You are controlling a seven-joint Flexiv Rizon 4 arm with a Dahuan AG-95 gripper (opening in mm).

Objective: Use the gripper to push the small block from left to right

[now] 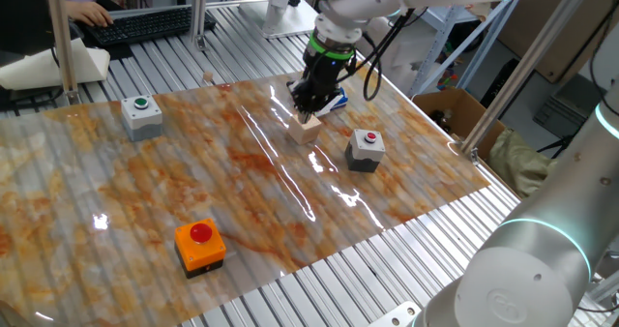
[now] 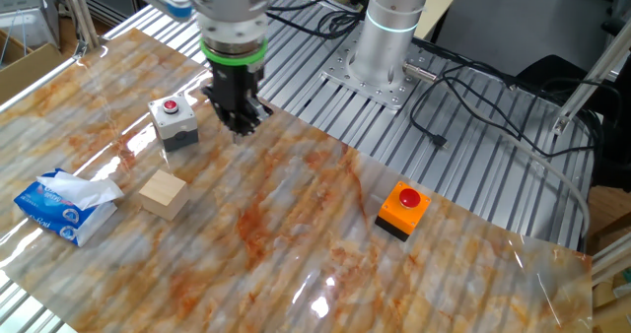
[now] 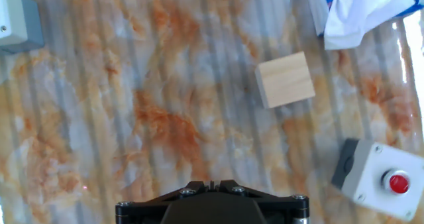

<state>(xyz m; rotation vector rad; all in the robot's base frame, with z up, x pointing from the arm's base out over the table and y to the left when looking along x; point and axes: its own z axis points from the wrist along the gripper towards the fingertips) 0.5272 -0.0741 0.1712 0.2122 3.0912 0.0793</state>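
The small block (image 1: pixel 308 129) is a plain tan wooden cube lying on the marbled sheet; it also shows as a cube (image 2: pixel 164 194) in the other fixed view and as a tan square (image 3: pixel 285 79) in the hand view. My gripper (image 1: pixel 308 107), black with a green ring, hangs above the sheet close to the block and does not touch it. In the other fixed view the gripper (image 2: pixel 240 124) stands up and to the right of the block. In the hand view the gripper (image 3: pixel 212 183) shows only at the bottom edge, fingers pressed together with nothing between them.
A grey box with a red button (image 1: pixel 366 149) sits just beside the block. A grey box with a green button (image 1: pixel 143 115) and an orange box with a red button (image 1: pixel 200 245) stand farther off. A blue-and-white tissue pack (image 2: pixel 67 204) lies near the block.
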